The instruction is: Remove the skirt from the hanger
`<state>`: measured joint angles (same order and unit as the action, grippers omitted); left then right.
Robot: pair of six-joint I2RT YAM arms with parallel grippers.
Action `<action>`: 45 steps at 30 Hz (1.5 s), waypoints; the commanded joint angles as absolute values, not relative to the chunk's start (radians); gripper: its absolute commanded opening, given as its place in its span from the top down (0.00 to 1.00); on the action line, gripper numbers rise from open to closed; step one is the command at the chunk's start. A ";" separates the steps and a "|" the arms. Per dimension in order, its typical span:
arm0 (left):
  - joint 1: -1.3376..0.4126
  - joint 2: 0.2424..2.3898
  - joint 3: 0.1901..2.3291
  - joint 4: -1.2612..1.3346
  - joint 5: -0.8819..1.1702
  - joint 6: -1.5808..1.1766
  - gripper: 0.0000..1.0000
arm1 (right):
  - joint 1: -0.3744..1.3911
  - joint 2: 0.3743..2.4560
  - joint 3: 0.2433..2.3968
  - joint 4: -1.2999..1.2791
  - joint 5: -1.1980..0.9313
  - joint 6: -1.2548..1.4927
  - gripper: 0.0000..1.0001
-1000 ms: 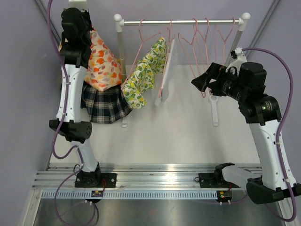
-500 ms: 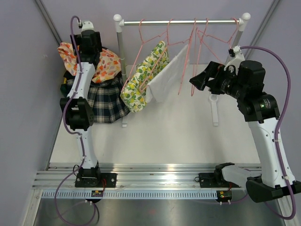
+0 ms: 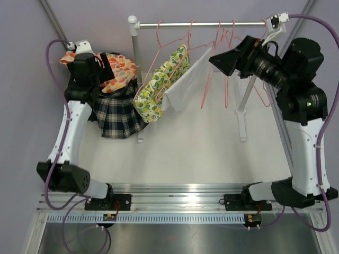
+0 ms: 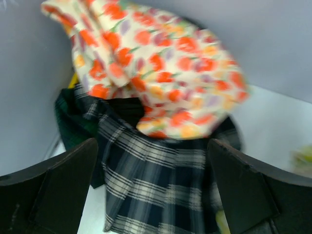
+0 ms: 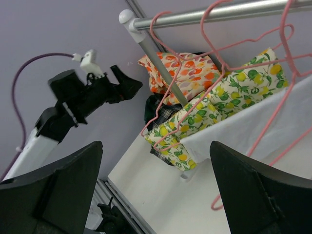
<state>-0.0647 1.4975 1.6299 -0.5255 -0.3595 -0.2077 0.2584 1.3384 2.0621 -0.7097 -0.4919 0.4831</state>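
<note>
A lemon-print skirt [image 3: 159,87] hangs on a pink hanger [image 3: 159,39] from the rail [image 3: 212,24], with a white garment [image 3: 185,87] beside it. Both also show in the right wrist view, skirt [image 5: 219,97] and white garment [image 5: 253,126]. An orange floral skirt [image 3: 119,71] lies on a plaid skirt [image 3: 119,116] at the table's left. My left gripper [image 3: 103,63] is open just left of that pile, with the floral skirt [image 4: 161,63] and the plaid skirt [image 4: 156,185] ahead of its empty jaws [image 4: 152,146]. My right gripper [image 3: 220,58] is open and empty [image 5: 156,146], right of the hanging clothes.
Several empty pink hangers [image 3: 228,69] dangle from the rail near the right gripper. The rack's white posts [image 3: 136,79] stand on the table at left and right [image 3: 241,106]. Purple walls close in on both sides.
The left gripper opened and let the orange floral skirt drop on the plaid pile, then drew back and came lower. The right arm rose toward the rail; the hangers swung.
</note>
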 commanded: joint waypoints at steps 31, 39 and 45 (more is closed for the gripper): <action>-0.224 0.565 0.921 -0.744 -0.029 -0.238 0.01 | 0.509 1.839 2.247 -0.655 -0.187 0.483 0.15; -0.224 0.523 0.854 -0.704 -0.017 -0.235 0.01 | 0.552 1.896 2.299 -0.660 -0.146 0.476 0.66; -0.224 0.535 0.871 -0.696 -0.006 -0.213 0.01 | 0.561 1.841 2.275 -0.686 -0.112 0.476 0.91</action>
